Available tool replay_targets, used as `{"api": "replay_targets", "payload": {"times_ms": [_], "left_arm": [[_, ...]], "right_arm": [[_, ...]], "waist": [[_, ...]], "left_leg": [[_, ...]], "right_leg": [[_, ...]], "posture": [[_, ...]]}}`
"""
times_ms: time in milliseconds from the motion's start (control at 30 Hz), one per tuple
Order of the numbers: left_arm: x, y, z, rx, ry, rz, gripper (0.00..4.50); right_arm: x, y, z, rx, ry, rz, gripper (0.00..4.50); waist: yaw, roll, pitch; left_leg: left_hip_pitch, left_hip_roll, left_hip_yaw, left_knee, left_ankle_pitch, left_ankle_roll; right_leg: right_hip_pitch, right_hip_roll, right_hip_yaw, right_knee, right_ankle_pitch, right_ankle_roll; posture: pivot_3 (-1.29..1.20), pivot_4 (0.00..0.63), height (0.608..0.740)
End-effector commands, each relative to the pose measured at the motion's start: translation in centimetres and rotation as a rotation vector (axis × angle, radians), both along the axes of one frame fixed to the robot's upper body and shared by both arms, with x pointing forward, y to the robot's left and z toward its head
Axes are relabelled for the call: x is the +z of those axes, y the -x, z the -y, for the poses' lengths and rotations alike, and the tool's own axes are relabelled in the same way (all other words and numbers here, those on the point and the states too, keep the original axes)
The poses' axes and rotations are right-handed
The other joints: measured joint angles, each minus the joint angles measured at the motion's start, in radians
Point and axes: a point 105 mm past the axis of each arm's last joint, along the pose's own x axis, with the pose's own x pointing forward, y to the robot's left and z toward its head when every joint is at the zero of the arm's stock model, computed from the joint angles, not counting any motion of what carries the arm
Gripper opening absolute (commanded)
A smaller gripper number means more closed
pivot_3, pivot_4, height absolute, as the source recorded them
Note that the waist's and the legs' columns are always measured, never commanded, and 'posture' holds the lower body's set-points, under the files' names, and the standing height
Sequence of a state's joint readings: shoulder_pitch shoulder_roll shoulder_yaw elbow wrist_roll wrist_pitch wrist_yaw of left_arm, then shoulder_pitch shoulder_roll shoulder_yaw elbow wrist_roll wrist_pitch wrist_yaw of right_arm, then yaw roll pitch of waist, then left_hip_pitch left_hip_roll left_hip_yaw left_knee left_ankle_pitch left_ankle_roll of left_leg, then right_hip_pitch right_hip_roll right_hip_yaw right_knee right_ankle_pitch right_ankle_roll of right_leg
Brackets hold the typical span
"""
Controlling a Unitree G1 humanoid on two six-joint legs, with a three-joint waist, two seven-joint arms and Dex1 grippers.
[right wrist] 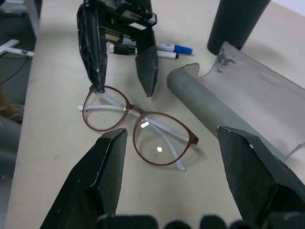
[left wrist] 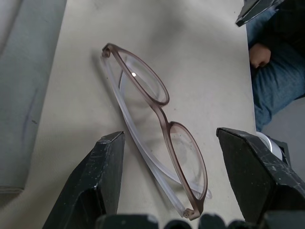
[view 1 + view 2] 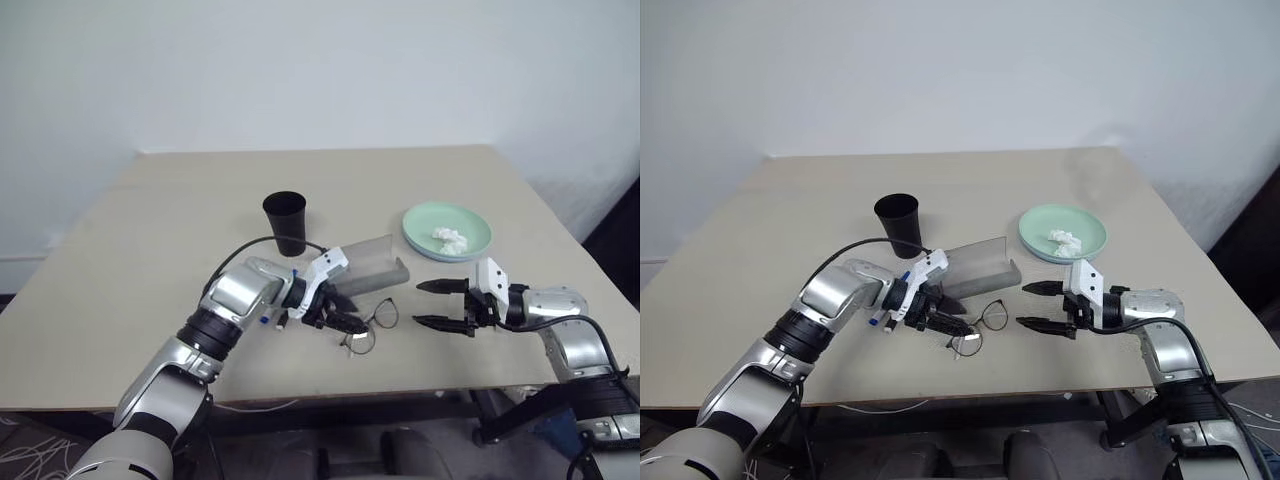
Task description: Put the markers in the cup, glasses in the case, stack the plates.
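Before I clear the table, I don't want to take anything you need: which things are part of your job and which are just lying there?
Job:
glasses
case, open
markers
cup
mint green plate

Lying about:
crumpled tissue on that plate

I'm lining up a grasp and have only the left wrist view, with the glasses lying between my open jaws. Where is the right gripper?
Observer: The right gripper hangs just right of the glasses, jaws open and pointing at them.
Operator: Is the case ready?
Observer: Yes, the grey case lies open on the table just behind the glasses.
Operator: And the markers?
Observer: The markers lie on the table under the left gripper, beside the black cup, not in it.
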State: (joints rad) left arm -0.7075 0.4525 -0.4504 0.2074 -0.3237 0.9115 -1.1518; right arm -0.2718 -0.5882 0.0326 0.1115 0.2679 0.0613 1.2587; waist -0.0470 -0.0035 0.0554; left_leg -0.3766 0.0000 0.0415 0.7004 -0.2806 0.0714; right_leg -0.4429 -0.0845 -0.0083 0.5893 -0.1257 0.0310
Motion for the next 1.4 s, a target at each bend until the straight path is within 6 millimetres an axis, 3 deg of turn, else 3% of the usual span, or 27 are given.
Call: {"api": "replay_targets", "payload": {"times_ms": [33,633,833,1333,1400], "left_arm": [[1.0,-0.3,0.1,-0.011,0.003,0.018,3.24],[1.2,-1.9,2.1,0.042,0.022,-0.097,3.24],[1.1,-1.6,3.2,0.015,0.024,-0.105,3.24],[0.0,-1.3,3.3,-0.001,-0.028,-0.093,3.24],[0.1,-1.5,3.4,0.013,-0.021,-0.092,2.85]], "right_arm": [[1.9,-0.1,0.0,-0.032,-0.041,0.072,3.23],[1.0,0.2,-0.8,-0.138,-0.097,0.086,3.23],[0.9,0.1,-0.6,-0.150,-0.092,0.088,3.23],[0.8,0.2,-0.2,-0.159,-0.083,0.083,3.23],[0.7,0.1,-0.2,-0.161,-0.082,0.082,3.26]], "waist": [[0.000,0.000,0.000],[0.003,-0.003,0.001],[0.002,-0.003,0.001],[0.002,-0.003,0.001],[0.002,-0.003,0.001]], "left_leg": [[0.000,0.000,0.000,0.000,0.000,0.000],[-0.001,0.000,0.000,0.000,0.000,0.000],[-0.001,0.000,0.000,0.000,0.000,0.000],[-0.001,0.000,0.000,0.000,0.000,0.000],[-0.001,0.000,0.000,0.000,0.000,0.000]], "right_leg": [[0.000,0.000,0.000,0.000,0.000,0.000],[0.000,0.000,0.000,-0.001,0.000,0.000],[0.000,0.000,0.000,-0.001,0.000,0.000],[0.000,0.000,0.000,-0.001,0.000,0.000],[0.000,0.000,0.000,-0.001,0.000,0.000]], "posture": [[0.00,0.000,0.733],[0.00,0.000,0.733],[0.00,0.000,0.733],[0.00,0.000,0.733],[0.00,0.000,0.733]]}}
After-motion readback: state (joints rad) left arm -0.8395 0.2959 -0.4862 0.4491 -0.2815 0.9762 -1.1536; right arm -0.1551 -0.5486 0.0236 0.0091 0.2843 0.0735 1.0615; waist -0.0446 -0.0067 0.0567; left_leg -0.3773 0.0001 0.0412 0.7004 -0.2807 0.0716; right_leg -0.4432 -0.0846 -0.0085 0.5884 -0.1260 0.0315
